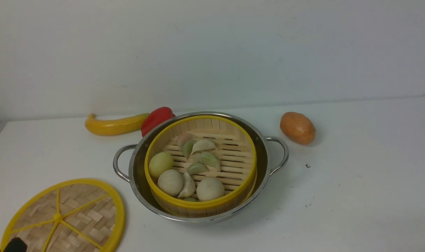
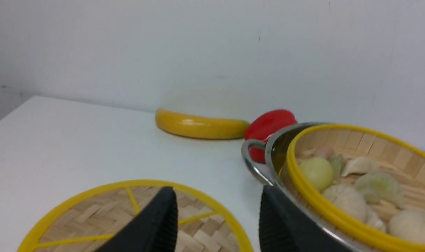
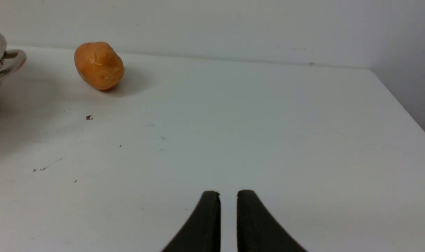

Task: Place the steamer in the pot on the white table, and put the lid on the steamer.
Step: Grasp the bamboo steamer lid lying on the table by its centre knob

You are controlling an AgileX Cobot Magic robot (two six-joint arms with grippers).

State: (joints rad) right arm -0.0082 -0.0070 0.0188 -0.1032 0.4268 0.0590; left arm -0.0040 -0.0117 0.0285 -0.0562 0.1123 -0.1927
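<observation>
Above the white table [image 3: 268, 122], the left gripper [image 2: 216, 197] stands half open by the lid [image 2: 79, 217], empty; the right gripper [image 3: 228, 196] shows a narrow gap, holding nothing

Shiny steel pot [image 1: 137, 175], slatted bamboo steamer [image 1: 205, 125], woven-bamboo lid [image 1: 76, 210], matt white table [image 1: 356, 196]

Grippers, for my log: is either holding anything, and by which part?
Nothing held: left gripper open near the flat yellow-rimmed woven-bamboo lid; right gripper empty.

Front high, wrists low; pot [image 1: 137, 175] shared.
</observation>
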